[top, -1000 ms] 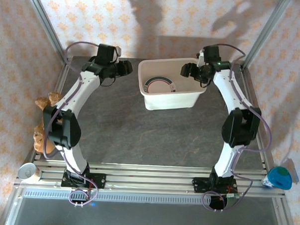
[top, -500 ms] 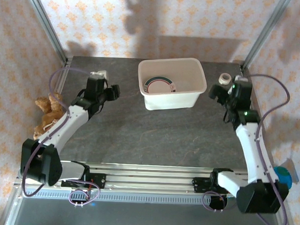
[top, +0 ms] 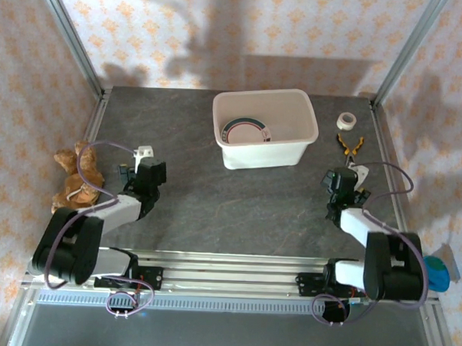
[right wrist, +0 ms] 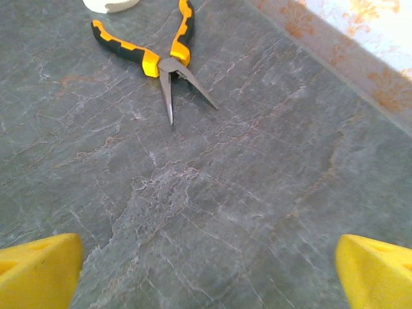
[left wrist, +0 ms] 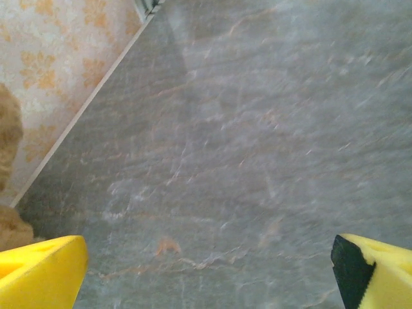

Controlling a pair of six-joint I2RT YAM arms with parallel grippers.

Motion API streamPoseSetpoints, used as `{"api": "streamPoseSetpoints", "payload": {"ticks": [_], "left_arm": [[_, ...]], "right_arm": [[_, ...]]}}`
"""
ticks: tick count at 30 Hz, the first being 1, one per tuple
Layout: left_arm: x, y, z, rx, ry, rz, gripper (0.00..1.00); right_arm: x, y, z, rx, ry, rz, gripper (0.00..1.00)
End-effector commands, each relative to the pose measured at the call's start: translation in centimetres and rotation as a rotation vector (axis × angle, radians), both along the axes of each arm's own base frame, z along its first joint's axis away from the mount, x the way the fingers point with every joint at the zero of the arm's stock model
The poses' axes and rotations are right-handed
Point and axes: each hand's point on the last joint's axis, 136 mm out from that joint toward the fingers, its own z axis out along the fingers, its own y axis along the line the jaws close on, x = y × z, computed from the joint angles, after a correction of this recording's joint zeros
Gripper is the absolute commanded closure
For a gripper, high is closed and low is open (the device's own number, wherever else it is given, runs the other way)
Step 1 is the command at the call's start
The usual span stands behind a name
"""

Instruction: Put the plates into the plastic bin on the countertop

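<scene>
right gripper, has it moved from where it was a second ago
Yes. The right gripper has drawn back from the far right corner of the plastic bin toward its base, now nearer than the pliers.

You have one white, slightly translucent rectangular plastic bin (top: 266, 155) at the upper centre of the overhead frame. Inside it you can count one small round plate (top: 246, 131) with a dark teal rim and orange-red print; whether more lie stacked beneath it cannot be told. In the upper right, count one white tape roll (top: 345, 120) and one pair of yellow-and-black-handled needle-nose pliers (top: 349, 145). At the left edge there is one brown plush toy (top: 76, 178), at the lower right one blue round object (top: 432, 272), and one dark grey stone-look countertop (top: 237, 204).
</scene>
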Motion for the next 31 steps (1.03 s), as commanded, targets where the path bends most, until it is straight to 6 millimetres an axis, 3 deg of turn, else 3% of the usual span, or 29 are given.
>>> {"api": "streamPoseSetpoints", "payload": {"ticks": [1,4,8,11,15,31], "left_arm": [[2.3,1.2,4.4,0.06,-0.231,0.058,0.01],[4.1,0.4,3.2,0.063,-0.221,-0.001,0.01],[3.5,0.9,2.9,0.018,-0.235,0.001,0.01],[2.7,1.3,2.8,-0.03,-0.281,-0.004,0.0],[3.2,1.0,1.7,-0.048,-0.296,-0.056,0.0],[3.6,1.2,1.7,-0.054,-0.279,-0.047,0.0]], "right_arm": [[4.2,0.9,4.6,-0.041,-0.219,0.069,0.01],[5.5,2.7,3.1,-0.046,-0.217,0.181,0.01],[6.4,5.0,1.7,-0.066,-0.2,0.31,0.01],[6.5,4.9,1.5,-0.054,-0.184,0.308,0.01],[6.7,5.0,1.5,-0.034,-0.174,0.317,0.01],[6.7,4.9,1.4,-0.023,-0.176,0.323,0.01]]}}
